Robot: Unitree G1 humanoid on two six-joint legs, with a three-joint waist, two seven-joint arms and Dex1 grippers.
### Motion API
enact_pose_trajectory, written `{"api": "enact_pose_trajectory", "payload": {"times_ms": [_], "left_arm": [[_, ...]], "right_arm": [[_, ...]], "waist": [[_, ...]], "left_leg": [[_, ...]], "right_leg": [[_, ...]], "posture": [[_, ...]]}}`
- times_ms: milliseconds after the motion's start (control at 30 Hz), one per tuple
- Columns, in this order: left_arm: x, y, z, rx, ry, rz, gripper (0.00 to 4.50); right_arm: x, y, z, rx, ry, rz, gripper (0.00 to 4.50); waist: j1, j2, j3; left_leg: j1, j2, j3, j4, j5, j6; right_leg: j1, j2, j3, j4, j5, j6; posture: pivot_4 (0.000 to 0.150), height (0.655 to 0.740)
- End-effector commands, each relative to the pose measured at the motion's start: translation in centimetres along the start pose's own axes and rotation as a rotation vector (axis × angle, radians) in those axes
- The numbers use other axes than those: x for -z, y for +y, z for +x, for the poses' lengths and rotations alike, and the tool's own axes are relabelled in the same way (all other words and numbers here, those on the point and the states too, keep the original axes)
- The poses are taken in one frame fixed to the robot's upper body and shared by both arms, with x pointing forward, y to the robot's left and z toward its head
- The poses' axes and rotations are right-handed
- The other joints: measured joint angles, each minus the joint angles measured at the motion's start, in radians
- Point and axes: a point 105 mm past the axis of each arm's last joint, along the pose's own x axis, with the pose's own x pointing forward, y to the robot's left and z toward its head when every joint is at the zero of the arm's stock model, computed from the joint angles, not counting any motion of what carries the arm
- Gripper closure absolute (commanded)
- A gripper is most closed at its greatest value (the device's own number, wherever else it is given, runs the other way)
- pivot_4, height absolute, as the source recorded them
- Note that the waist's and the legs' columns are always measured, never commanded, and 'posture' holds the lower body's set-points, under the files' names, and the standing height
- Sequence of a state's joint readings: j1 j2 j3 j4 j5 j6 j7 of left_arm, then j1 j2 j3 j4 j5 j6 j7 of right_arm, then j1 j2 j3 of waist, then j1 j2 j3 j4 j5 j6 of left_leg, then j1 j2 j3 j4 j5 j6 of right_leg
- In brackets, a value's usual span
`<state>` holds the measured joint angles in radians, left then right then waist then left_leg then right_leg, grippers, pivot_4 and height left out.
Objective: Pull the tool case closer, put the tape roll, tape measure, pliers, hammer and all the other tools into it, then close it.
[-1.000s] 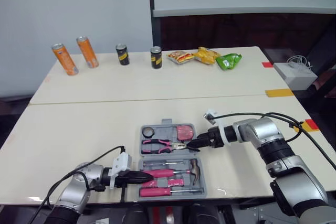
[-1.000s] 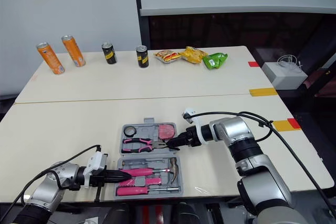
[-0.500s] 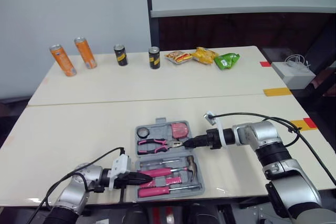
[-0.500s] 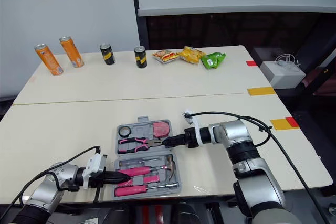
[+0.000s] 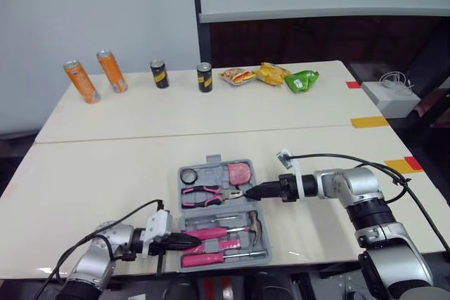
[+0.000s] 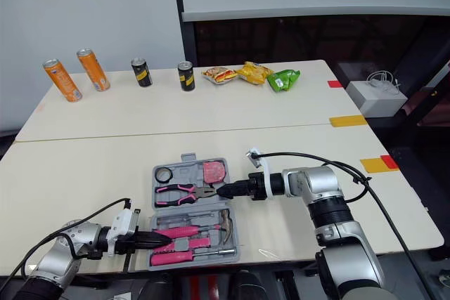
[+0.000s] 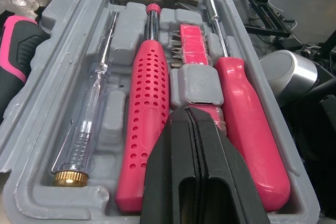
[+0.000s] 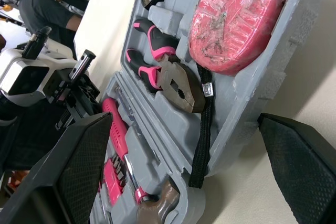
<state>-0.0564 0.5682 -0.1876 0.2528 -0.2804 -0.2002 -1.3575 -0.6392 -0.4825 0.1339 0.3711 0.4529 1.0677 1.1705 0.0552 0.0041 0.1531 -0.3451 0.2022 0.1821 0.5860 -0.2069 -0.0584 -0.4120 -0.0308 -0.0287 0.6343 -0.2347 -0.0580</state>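
Counter (image 5: 98,173), tool case (image 5: 215,163) lying open | left hand (image 5: 188,241) pressed together over its left edge | right hand (image 5: 252,192) spread, straddling its right rim

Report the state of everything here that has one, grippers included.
tool case: open, lying flat
tape roll: seated in the case
tape measure: seated in the case
pliers: closed, laid in the case
hammer: laid in the case
left gripper: fingers shut, over the case's near half
right gripper: fingers open, at the case's right edge
cans: upright
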Motion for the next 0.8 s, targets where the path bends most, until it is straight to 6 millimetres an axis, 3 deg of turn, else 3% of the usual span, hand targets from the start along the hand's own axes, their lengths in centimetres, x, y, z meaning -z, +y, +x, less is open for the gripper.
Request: {"api": "enact_pose_trajectory", "payload": {"times_ms": [33, 267, 333, 433, 533, 600, 700, 800], "left_arm": [[1.9, -0.6, -0.6, -0.009, 0.063, -0.06, 4.48], [1.2, -0.6, -1.0, -0.024, 0.039, -0.026, 4.48], [-0.5, -0.9, -1.5, -0.028, -0.026, 0.002, 4.48], [-3.8, -2.9, -3.3, 0.025, -0.107, 0.013, 4.48], [-7.2, -5.1, -7.8, 0.003, -0.132, -0.173, 4.48], [-8.3, -6.2, -10.7, -0.022, -0.105, -0.3, 4.48], [-9.0, -5.5, -13.8, -0.148, -0.135, -0.406, 4.48], [-9.6, -4.3, -15.1, -0.243, -0.215, -0.446, 4.48]], "right_arm": [[-1.6, 3.1, 0.1, -0.166, -0.064, -0.063, 0.0], [-2.3, 4.1, -0.9, -0.202, -0.122, -0.066, 0.0], [-2.4, 4.7, -1.4, -0.221, -0.138, -0.064, 0.0], [-2.2, 6.0, -2.4, -0.25, -0.143, -0.075, 0.0], [-1.1, 7.8, -3.7, -0.274, -0.114, -0.081, 0.0], [0.1, 8.9, -4.5, -0.281, -0.091, -0.091, 0.0], [1.7, 9.9, -5.2, -0.279, -0.071, -0.097, 0.0], [4.3, 10.9, -5.5, -0.253, -0.009, -0.139, 0.0]], "waist": [[0.0, 0.0, 0.0], [-0.003, 0.0, 0.0], [-0.003, 0.0, 0.0], [-0.003, -0.003, 0.003], [0.005, -0.004, 0.005], [0.012, -0.004, 0.006], [0.024, 0.008, 0.009], [0.034, 0.007, 0.01]], "left_leg": [[0.0, 0.0, 0.0, 0.0, 0.0, 0.0], [0.0, 0.0, 0.0, -0.001, 0.0, 0.0], [0.0, 0.0, 0.0, -0.001, 0.0, 0.0], [-0.002, 0.002, 0.0, -0.002, 0.0, 0.0], [-0.004, 0.001, 0.0, -0.003, 0.0, 0.0], [-0.004, 0.002, -0.001, -0.005, -0.002, -0.003], [0.0, -0.001, 0.001, -0.007, -0.002, -0.003], [0.003, -0.002, 0.001, -0.008, -0.003, -0.002]], "right_leg": [[0.0, 0.0, 0.0, 0.0, 0.0, 0.0], [0.0, 0.0, 0.0, -0.001, 0.0, 0.0], [0.0, 0.0, 0.0, -0.002, 0.0, 0.0], [-0.002, 0.002, 0.0, -0.004, 0.0, 0.0], [-0.004, 0.002, -0.001, -0.005, 0.0, 0.0], [-0.004, 0.003, -0.002, -0.006, -0.001, 0.0], [0.0, 0.002, 0.0, -0.011, -0.004, 0.001], [0.0, 0.001, 0.002, -0.012, -0.005, 0.002]], "posture": [[0.15, 0.74], [0.15, 0.74], [0.15, 0.74], [0.15, 0.74], [0.15, 0.74], [0.15, 0.74], [0.15, 0.74], [0.15, 0.74]]}}
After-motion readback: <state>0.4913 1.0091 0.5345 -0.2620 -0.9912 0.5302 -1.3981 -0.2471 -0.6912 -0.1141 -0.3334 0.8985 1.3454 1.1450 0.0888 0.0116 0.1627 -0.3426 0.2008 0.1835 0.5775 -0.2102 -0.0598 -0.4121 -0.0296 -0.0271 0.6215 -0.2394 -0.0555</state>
